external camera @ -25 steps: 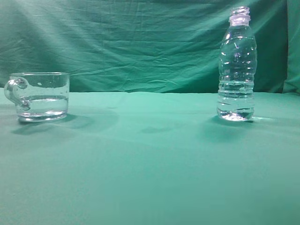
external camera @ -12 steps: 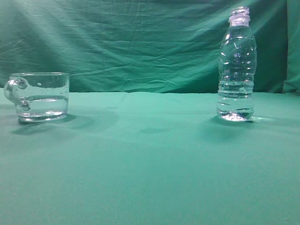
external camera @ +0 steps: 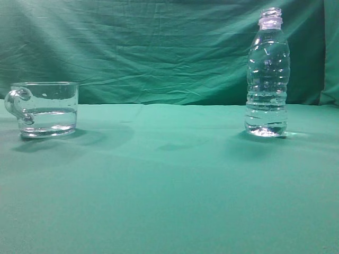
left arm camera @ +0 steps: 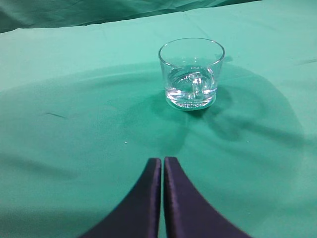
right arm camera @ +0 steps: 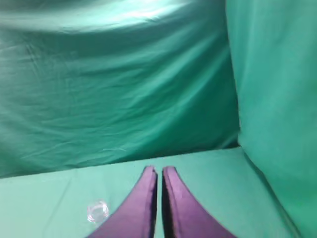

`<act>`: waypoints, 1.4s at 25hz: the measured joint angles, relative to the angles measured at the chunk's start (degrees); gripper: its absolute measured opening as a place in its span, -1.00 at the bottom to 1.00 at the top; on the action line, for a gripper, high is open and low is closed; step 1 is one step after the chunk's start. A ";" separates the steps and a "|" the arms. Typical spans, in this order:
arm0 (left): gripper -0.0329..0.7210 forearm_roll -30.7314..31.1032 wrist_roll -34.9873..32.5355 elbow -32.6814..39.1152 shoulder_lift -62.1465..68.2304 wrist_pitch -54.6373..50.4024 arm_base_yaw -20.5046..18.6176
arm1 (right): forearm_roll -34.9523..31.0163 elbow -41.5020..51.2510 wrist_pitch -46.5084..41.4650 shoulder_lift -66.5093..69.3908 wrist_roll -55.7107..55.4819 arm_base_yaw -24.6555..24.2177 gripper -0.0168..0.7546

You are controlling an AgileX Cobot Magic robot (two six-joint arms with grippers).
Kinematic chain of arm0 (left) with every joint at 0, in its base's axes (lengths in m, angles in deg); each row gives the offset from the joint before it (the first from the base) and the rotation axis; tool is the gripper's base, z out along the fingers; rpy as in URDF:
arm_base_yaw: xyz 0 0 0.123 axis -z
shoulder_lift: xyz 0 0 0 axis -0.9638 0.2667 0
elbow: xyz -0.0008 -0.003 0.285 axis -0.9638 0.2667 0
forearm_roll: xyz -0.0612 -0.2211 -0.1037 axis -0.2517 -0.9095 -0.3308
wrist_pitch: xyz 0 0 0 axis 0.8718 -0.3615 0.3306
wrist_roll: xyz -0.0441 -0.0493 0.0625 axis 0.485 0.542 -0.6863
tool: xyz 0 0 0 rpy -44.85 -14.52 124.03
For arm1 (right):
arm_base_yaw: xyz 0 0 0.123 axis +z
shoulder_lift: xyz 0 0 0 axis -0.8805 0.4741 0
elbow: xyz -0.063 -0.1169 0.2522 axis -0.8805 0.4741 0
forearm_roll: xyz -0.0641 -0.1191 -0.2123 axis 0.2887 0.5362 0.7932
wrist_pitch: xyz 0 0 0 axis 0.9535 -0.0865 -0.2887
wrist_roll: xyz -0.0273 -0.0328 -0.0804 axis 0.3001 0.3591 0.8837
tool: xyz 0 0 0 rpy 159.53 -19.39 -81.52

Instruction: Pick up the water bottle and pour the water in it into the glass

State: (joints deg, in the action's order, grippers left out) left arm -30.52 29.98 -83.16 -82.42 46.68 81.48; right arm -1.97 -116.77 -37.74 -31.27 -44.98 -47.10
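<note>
Water bottle (external camera: 267, 74) upright on worktop (external camera: 169, 190), right side, same spot as a second ago; nothing moved. Glass (external camera: 45, 108) well apart at left, some water (external camera: 47, 119) inside. Left pincer (left arm camera: 162, 163) and right pincer (right arm camera: 159, 171) both together, empty. Pick, pour and put-back done.

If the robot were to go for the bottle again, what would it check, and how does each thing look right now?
1. Bottle upright on the cloth: ok.
2. Cap off, neck open: ok, the threads show bare.
3. Mug upright with room left: ok, it holds some water low down.
4. Space between bottle and mug free: ok.
5. Right hand open for grasping: not ok, its fingers are together.
6. Right hand aimed at the bottle: not ok, only the bottle's top shows low in its view.
</note>
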 joint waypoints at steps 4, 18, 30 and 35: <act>-0.91 0.00 0.00 0.00 0.00 0.00 0.00 | -5.14 0.00 -8.64 -3.72 10.31 0.00 -0.96; -0.91 0.00 0.00 0.00 0.00 0.00 0.00 | -21.89 22.82 -3.54 -11.28 33.64 -2.56 -0.96; -0.91 0.00 0.00 0.00 0.00 0.00 0.00 | -21.92 39.73 2.74 -23.69 32.22 -8.26 -0.96; -0.91 0.00 0.00 0.00 0.00 0.00 0.00 | -21.92 39.86 3.44 -23.72 32.11 -8.26 -0.96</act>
State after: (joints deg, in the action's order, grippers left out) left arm -30.52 29.98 -83.16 -82.42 46.68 81.48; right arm -23.89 -76.92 -34.30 -54.99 -12.87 -55.35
